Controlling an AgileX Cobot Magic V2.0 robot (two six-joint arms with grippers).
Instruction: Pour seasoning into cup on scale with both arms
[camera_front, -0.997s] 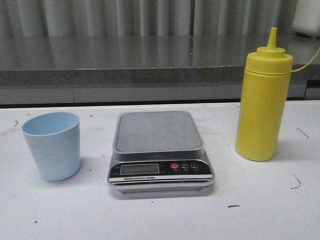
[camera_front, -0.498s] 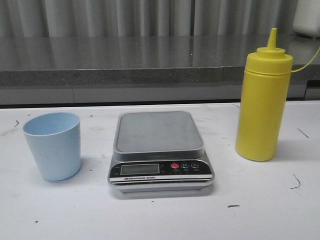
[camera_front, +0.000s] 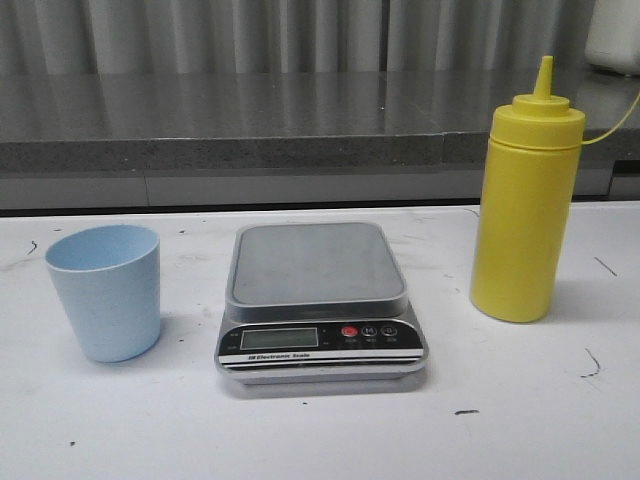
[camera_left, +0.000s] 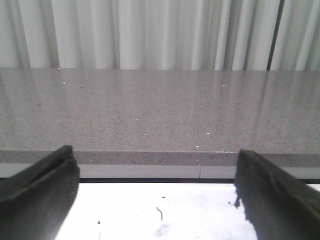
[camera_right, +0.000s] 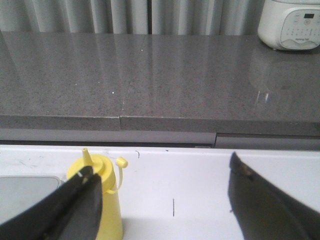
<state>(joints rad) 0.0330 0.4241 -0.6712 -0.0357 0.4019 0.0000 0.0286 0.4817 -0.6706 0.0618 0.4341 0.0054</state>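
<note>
Seasoning: tall yellow plastic squeeze bottle (camera_front: 524, 200) with cone nozzle, upright on the white surface (camera_front: 520, 400), right of the flat silver digital scale (camera_front: 318, 298). Small pale blue plastic cup (camera_front: 105, 291) stands left of the scale, not yet on its platform; over the last second it has not moved. Bottle and scale unmoved. Left gripper (camera_left: 155, 195): jaws spread, empty, cup not in its view. Right gripper (camera_right: 162, 200): jaws spread, empty, bottle partly behind one finger. Judgement: task barely begun; cup placement comes first.
</note>
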